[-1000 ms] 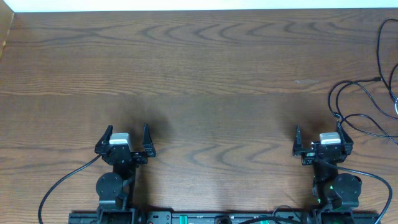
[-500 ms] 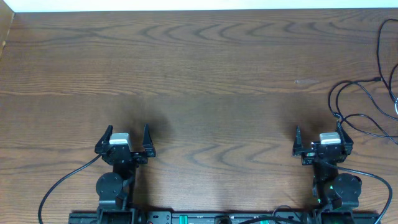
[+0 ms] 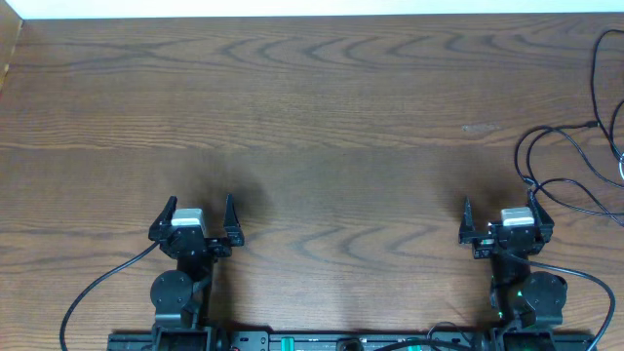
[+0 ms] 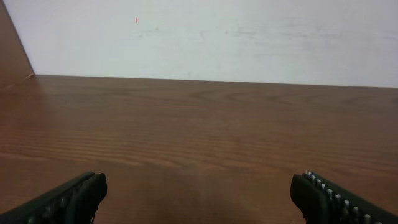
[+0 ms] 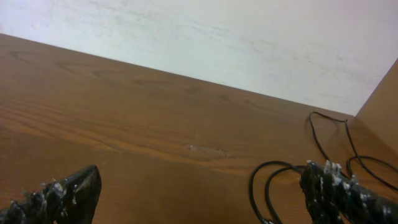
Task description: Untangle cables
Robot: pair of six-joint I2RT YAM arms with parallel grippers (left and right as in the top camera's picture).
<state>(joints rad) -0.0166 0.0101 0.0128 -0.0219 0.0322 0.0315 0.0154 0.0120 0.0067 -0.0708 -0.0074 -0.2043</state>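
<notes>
Thin black cables [image 3: 556, 161] lie in loose loops at the table's far right edge, partly cut off by the frame; they also show in the right wrist view [image 5: 273, 186]. No white cable is visible. My left gripper [image 3: 196, 213] is open and empty near the front left, far from the cables. My right gripper [image 3: 501, 214] is open and empty near the front right, with the nearest loop just beyond its right finger. In the wrist views both grippers, left [image 4: 199, 190] and right [image 5: 199, 193], show wide-spread fingers with nothing between them.
The brown wooden table [image 3: 312, 117] stretches back to a white wall [image 4: 205, 37]. Thick black wires [image 3: 97, 292] run from the arm bases at the front edge. A wooden side panel [image 5: 379, 99] stands at the right.
</notes>
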